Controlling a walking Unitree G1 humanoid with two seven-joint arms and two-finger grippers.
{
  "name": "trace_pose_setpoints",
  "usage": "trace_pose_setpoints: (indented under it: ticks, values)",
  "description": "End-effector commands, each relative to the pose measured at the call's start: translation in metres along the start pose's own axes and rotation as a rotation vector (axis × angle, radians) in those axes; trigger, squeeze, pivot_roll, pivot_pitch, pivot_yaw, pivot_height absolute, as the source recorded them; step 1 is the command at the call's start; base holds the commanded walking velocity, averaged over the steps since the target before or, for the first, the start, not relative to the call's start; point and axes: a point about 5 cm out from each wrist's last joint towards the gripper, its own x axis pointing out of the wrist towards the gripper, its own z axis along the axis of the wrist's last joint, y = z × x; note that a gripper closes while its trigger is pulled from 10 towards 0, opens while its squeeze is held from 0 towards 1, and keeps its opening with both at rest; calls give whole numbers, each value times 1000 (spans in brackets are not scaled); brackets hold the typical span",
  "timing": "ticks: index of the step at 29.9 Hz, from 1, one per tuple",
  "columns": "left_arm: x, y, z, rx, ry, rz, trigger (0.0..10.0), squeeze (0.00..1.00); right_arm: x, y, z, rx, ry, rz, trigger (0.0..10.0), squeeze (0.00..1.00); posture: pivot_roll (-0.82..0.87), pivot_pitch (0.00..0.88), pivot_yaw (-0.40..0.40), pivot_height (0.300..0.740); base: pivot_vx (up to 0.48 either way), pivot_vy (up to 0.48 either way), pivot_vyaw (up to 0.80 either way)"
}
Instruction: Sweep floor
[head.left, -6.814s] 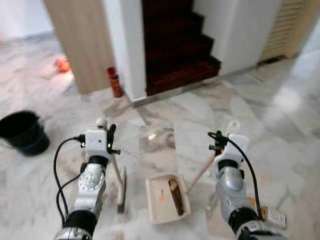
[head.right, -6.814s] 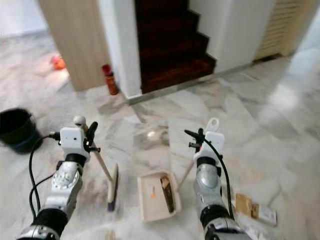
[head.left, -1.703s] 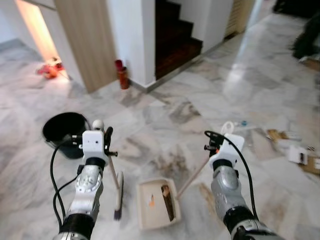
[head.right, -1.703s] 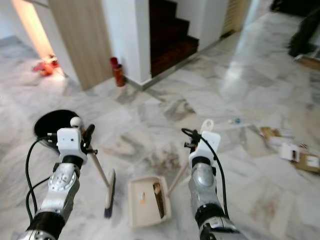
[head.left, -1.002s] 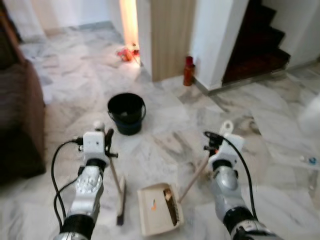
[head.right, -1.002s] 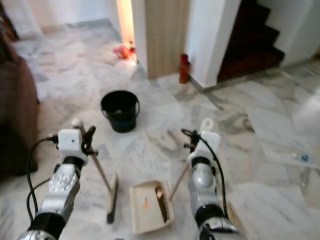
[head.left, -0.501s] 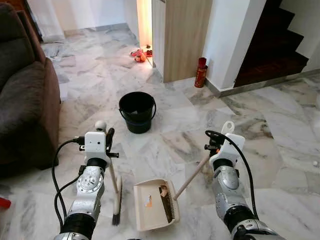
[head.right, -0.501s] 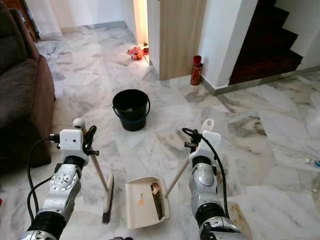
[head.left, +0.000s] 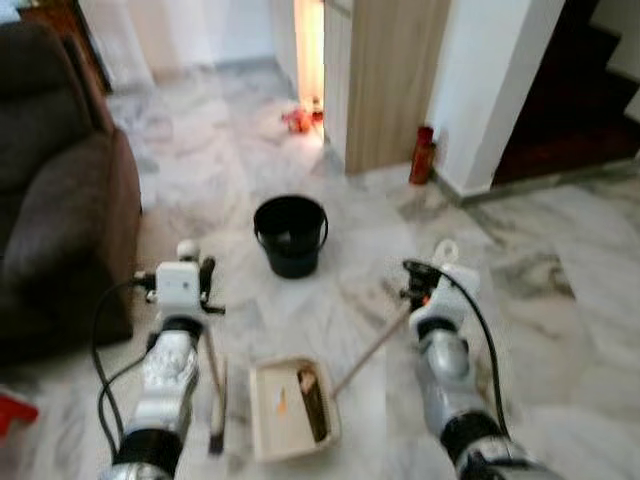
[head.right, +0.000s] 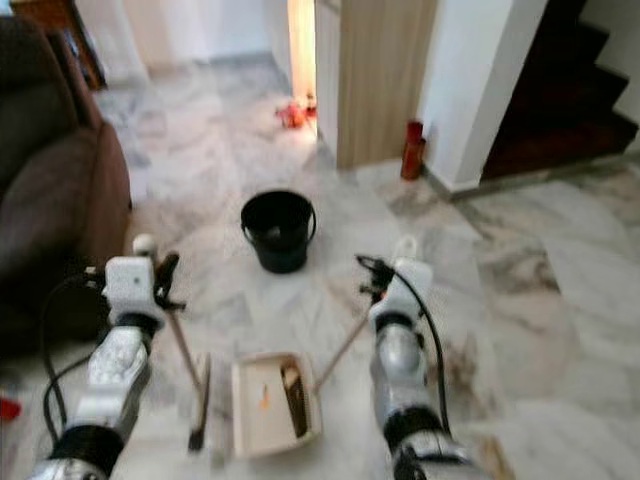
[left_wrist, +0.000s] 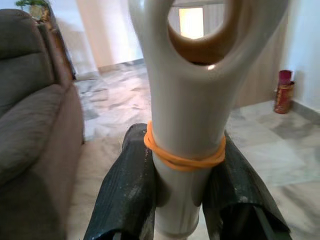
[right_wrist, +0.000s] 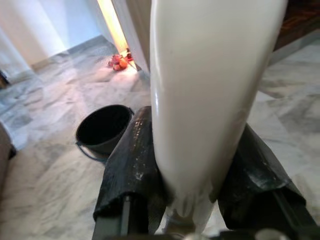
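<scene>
One black bucket (head.left: 290, 233) ahead, sofa (head.left: 55, 235) left, perhaps a red canister (head.left: 423, 154) beyond.

Both silver arms reach forward from the lower frame, wrists raised. The left gripper (left_wrist: 182, 200) and right gripper (right_wrist: 197, 180) each clamp black fingers (left_wrist: 125, 190) around a pale handle.

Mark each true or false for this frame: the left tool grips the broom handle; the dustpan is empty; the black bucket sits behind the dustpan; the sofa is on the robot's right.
1. The left tool is shut on the cream plastic broom handle. True.
2. The cream plastic dustpan is empty. False: it holds a brown piece and a small orange bit.
3. The black round bucket stands on the marble floor beyond the dustpan. True.
4. The dark brown sofa is on the robot's right. False: it is on its left.
</scene>
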Motion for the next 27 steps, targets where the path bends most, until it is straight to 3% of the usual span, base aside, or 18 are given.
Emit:
trace_pose_setpoints:
  ticks: [1, 23, 27]
  values:
    - [5, 7, 11, 13, -51, 13, 10000, 0, 5, 8, 10, 3, -39, 21, 10000, 0, 104, 0, 11, 740, 311, 0, 0]
    - [6, 5, 11, 12, -50, 5, 10000, 0, 5, 13, 10, -8, -30, 60, 10000, 0, 106, 0, 11, 740, 309, 0, 0]
    - [6, 5, 12, 11, -52, 2, 10000, 0, 6, 15, 11, -6, -33, 64, 10000, 0, 107, 0, 12, 740, 310, 0, 755]
